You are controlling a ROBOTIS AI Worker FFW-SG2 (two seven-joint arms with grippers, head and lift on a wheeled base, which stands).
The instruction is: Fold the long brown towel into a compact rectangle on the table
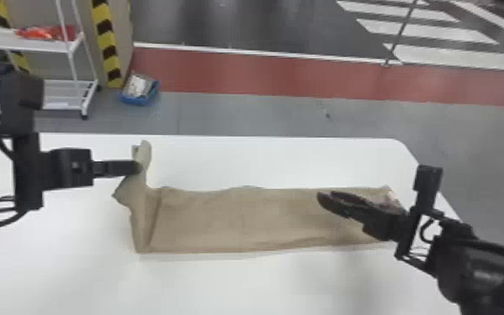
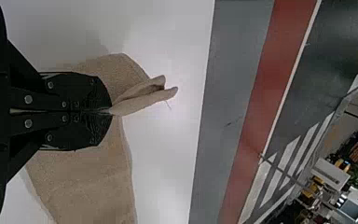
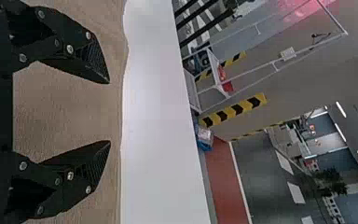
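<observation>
White table [image 1: 75, 268] spreads across the lower part of the head view, with the brown towel [image 1: 238, 218] at its centre. Left gripper [image 1: 138, 167] pinches its left end; right gripper [image 3: 109, 112] is wide. Cloth looks light, soft, floppy; better grasp near corners.

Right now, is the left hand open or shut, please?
The left hand is shut: its fingers meet, pinching the brown towel near one end.
</observation>
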